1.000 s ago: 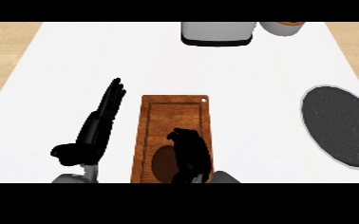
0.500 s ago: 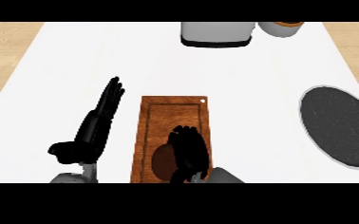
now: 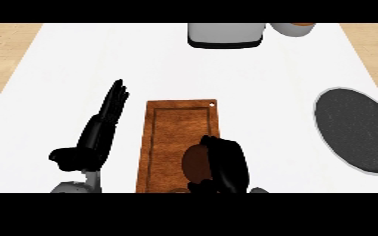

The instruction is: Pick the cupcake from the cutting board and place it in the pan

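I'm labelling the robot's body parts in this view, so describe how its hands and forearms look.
Both hands are glossy black, with slim rounded fingers and a thicker thumb. The left hand is long and narrow, and joins a light grey forearm stub at the view's lower edge. The right hand is black too, broader and bulkier here; only a sliver of grey forearm shows beneath it. No cables, markings or sleeves show.

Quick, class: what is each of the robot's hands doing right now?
Left hand: open, fingers straight, holding nothing.
Right hand: curled round the cupcake on the cutting board.
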You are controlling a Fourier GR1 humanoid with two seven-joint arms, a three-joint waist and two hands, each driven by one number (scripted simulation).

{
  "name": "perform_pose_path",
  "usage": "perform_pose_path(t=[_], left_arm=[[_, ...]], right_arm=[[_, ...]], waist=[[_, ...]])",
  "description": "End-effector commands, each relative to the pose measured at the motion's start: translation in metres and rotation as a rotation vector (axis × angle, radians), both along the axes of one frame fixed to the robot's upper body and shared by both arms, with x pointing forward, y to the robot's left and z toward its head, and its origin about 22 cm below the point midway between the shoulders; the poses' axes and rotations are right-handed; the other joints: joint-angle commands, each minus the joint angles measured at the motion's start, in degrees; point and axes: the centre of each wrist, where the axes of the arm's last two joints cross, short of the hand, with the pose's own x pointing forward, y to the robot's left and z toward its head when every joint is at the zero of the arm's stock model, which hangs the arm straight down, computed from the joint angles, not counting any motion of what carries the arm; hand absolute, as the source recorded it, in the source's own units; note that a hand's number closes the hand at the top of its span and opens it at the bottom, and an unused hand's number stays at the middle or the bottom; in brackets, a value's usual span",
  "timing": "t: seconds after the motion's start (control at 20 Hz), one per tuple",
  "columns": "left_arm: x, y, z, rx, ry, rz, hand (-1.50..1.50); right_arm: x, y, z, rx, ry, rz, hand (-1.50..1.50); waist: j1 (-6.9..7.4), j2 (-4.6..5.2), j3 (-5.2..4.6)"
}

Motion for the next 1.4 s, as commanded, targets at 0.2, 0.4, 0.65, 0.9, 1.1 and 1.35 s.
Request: perform_pose_path(t=[0.2,0.4,0.65,0.9,1.1,1.35], left_arm=[[0.001,0.006,0.002,0.009,0.002,0.017,0.00],[-0.012,0.014,0.006,0.007,-0.012,0.010,0.00],[-0.012,0.017,-0.003,0.018,-0.011,0.013,0.00],[-0.009,0.015,-0.016,0.013,0.004,-0.006,0.00],[0.002,0.013,-0.010,0.019,-0.004,-0.007,0.00],[0.002,0.004,-0.009,-0.002,-0.005,-0.014,0.00]], right_arm=[[-0.011,-0.079,0.053,-0.060,-0.281,-0.196,1.50],[-0.029,-0.090,0.090,0.010,-0.439,-0.245,1.50],[-0.048,-0.113,0.105,0.121,-0.520,-0.374,1.50],[-0.037,-0.142,0.113,0.243,-0.515,-0.506,1.50],[-0.030,-0.173,0.100,0.286,-0.565,-0.565,1.50],[-0.005,-0.227,0.072,0.205,-0.643,-0.631,1.50]], waist=[[-0.86,-0.08,-0.04],[-0.31,-0.09,-0.01],[-0.26,0.13,0.05],[0.13,0.37,0.05],[0.27,0.41,0.07],[0.58,0.45,0.06]])
